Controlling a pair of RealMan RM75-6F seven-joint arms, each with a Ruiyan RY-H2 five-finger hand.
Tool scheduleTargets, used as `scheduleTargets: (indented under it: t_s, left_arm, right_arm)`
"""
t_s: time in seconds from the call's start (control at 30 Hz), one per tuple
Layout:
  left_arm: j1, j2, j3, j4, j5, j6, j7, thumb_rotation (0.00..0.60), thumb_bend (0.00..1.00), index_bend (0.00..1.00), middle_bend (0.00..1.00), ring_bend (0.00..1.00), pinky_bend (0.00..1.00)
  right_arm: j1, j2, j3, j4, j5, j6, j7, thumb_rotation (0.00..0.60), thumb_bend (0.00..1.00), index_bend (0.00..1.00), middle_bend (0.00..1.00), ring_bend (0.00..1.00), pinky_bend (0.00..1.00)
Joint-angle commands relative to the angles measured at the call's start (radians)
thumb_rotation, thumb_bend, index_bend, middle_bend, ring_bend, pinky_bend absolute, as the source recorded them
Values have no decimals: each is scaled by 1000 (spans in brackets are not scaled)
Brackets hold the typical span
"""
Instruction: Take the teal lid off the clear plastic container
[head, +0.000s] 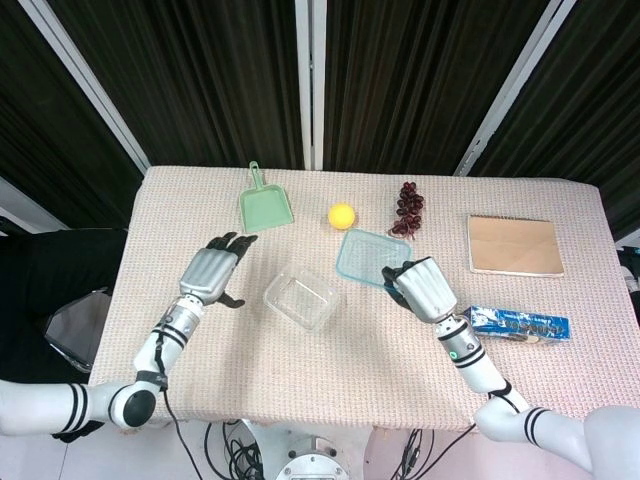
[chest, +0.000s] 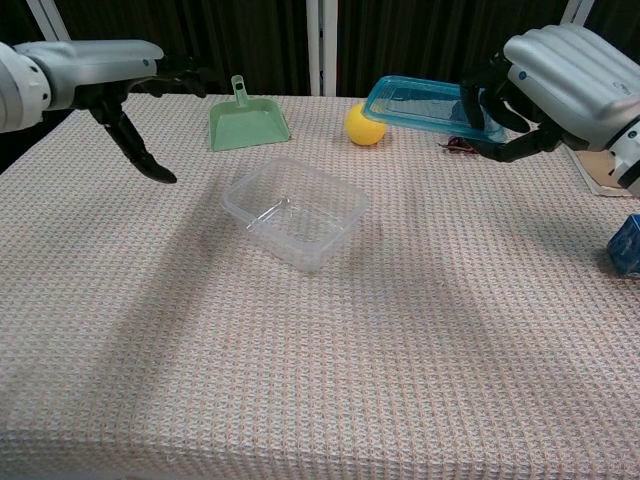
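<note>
The clear plastic container (head: 301, 299) (chest: 295, 210) rests lidless on the table, near its middle. My right hand (head: 421, 286) (chest: 560, 85) grips the teal lid (head: 368, 257) (chest: 425, 104) by its right edge and holds it in the air, to the right of the container. My left hand (head: 209, 274) (chest: 130, 80) hovers left of the container with its fingers spread and nothing in it.
A green dustpan (head: 264, 206) (chest: 246, 120), a yellow ball (head: 342, 216) (chest: 362, 124) and dark grapes (head: 406, 208) line the far side. A brown notebook (head: 514, 245) and a blue packet (head: 516, 324) (chest: 625, 243) lie at the right. The table (head: 200, 380) has a woven cloth.
</note>
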Motion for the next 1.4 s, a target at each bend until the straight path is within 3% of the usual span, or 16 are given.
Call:
scheduleTargets:
  t_s: [0.03, 0.1, 0.17, 0.2, 0.27, 0.37, 0.63, 0.73, 0.8, 0.83, 0.9, 0.97, 1.1, 1.2, 1.27, 1.4]
  left_arm:
    - [61, 26, 13, -7, 46, 70, -16, 600, 0, 6, 89, 23, 117]
    - [91, 33, 19, -5, 63, 93, -26, 600, 0, 6, 89, 23, 110]
    - [123, 38, 27, 1, 81, 115, -34, 600, 0, 6, 89, 23, 106]
    - [135, 39, 30, 5, 89, 123, -37, 600, 0, 6, 89, 23, 103]
    - [164, 40, 35, 15, 104, 143, -41, 600, 0, 7, 89, 23, 94]
    - [202, 43, 40, 34, 128, 163, -50, 600, 0, 6, 87, 7, 56]
    - [301, 82, 43, 90, 206, 222, -106, 600, 0, 6, 74, 0, 24]
    - [348, 103, 39, 95, 225, 235, -158, 600, 0, 6, 69, 0, 17]
    - [370, 119, 37, 92, 231, 233, -186, 600, 0, 6, 66, 0, 7]
    - [384, 129, 35, 91, 238, 238, -198, 600, 0, 6, 66, 0, 3]
    - [406, 144, 40, 97, 257, 253, -200, 600, 0, 6, 66, 0, 3]
    - [434, 160, 50, 107, 279, 280, -183, 600, 0, 12, 67, 0, 6]
    - [499, 165, 64, 154, 339, 362, -175, 600, 0, 51, 83, 0, 5]
    - [558, 155, 77, 202, 395, 429, -212, 600, 0, 72, 95, 0, 0]
    - [598, 154, 88, 220, 427, 463, -246, 600, 0, 73, 95, 0, 0]
    - [670, 153, 108, 209, 480, 520, -292, 600, 0, 73, 90, 0, 0]
  right_arm:
    - [-20, 13, 8, 31, 47, -41, 11, 600, 992, 803, 872, 835, 1000]
    - [-24, 14, 16, 40, 85, -82, -1, 600, 901, 710, 864, 832, 1000]
    - [-23, 23, 29, 18, 136, -143, -37, 600, 670, 503, 841, 823, 1000]
    - [-22, 29, 35, 0, 157, -166, -58, 600, 446, 305, 815, 811, 1000]
    - [-20, 46, 45, -49, 199, -212, -108, 600, 180, 73, 780, 793, 1000]
    - [-21, 83, 53, -135, 250, -266, -153, 600, 23, 0, 756, 781, 1000]
    - [-59, 256, 51, -421, 360, -328, -232, 600, 0, 0, 743, 776, 1000]
    - [-75, 321, 35, -502, 386, -333, -273, 600, 0, 0, 704, 755, 1000]
    - [-81, 347, 27, -538, 406, -337, -298, 600, 0, 0, 621, 680, 968]
    - [-89, 361, 25, -555, 405, -325, -299, 600, 0, 0, 580, 638, 927]
    - [-111, 380, 21, -569, 378, -283, -277, 600, 0, 0, 433, 453, 688]
    - [-152, 401, 25, -578, 338, -205, -214, 600, 0, 0, 375, 338, 507]
    - [-245, 463, 16, -577, 249, -56, -44, 600, 74, 46, 318, 200, 310]
    - [-313, 515, -1, -576, 221, 24, 32, 600, 145, 75, 197, 42, 79]
    - [-356, 549, -20, -582, 208, 63, 69, 600, 147, 41, 115, 2, 11]
    - [-426, 593, -63, -599, 173, 116, 121, 600, 142, 0, 3, 0, 0]
